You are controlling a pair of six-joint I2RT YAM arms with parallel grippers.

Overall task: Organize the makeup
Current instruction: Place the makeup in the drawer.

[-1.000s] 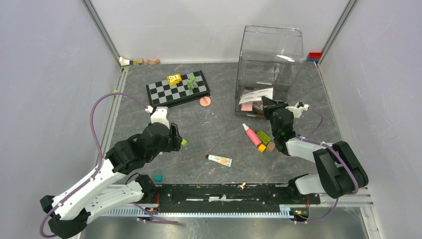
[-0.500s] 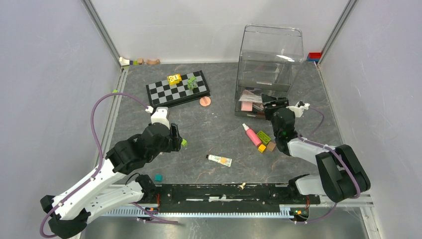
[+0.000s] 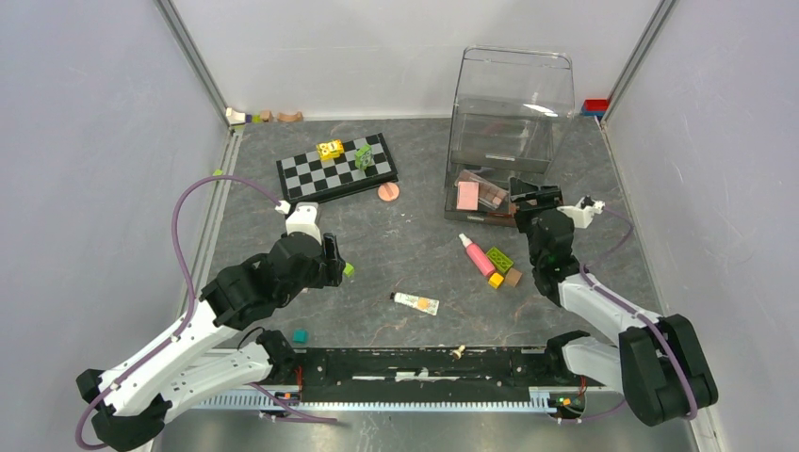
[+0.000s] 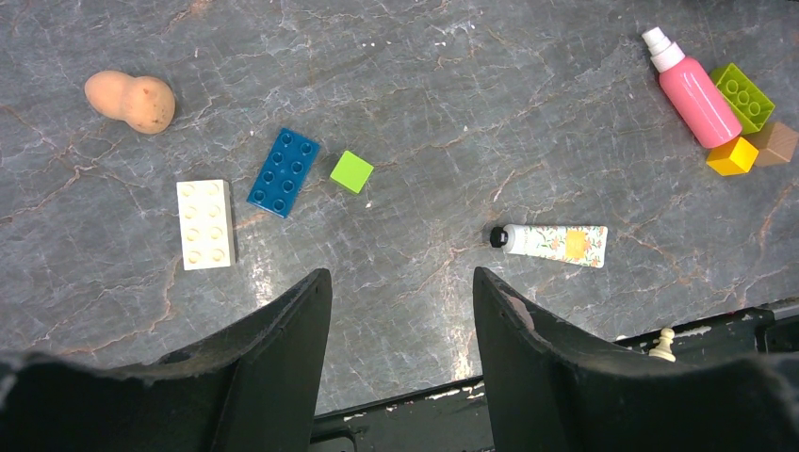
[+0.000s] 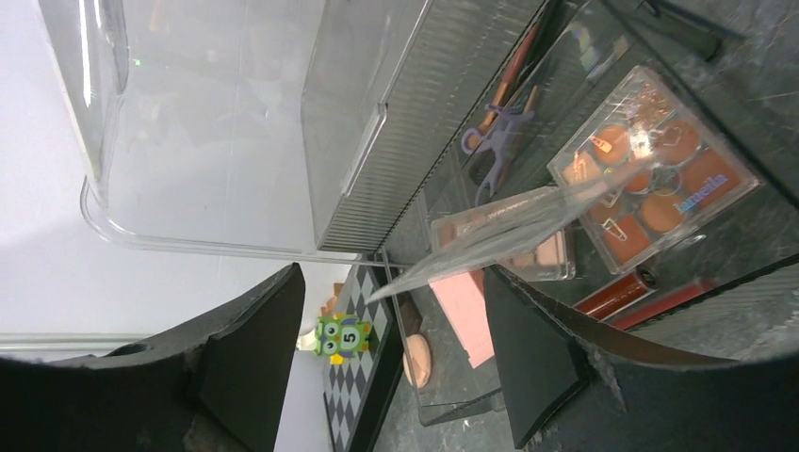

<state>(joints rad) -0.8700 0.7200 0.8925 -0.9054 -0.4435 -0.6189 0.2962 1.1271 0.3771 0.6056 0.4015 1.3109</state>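
we see the left gripper (image 4: 400, 278) hanging over the desk (image 4: 443, 66) with its jaws spread and nothing between them. the cream tube (image 4: 556, 243) lies flat just ahead of it and a little to its right, black cap turned toward the gap. the pink bottle (image 4: 695, 87) lies farther ahead and well to the right, touching some toy blocks (image 4: 749, 99), and a peach sponge (image 4: 130, 98) sits far ahead to the left. we judge the tube to be light and soft-walled, likely to roll or dent, so we would close gently across the middle of its body rather than on the cap. the bottle looks stiff, smooth and round, so probably slippery; its barrel below the white nozzle seems the safest hold. the right gripper (image 5: 394, 275) is also wide apart and holds nothing. ahead of it the clear drawer (image 5: 400, 330) carries the eyeshadow palette (image 5: 655, 179), the purple curler (image 5: 495, 141) and a thin card (image 5: 499, 231) leaning on edge. the card looks flimsy, and the palette's lid looks brittle.
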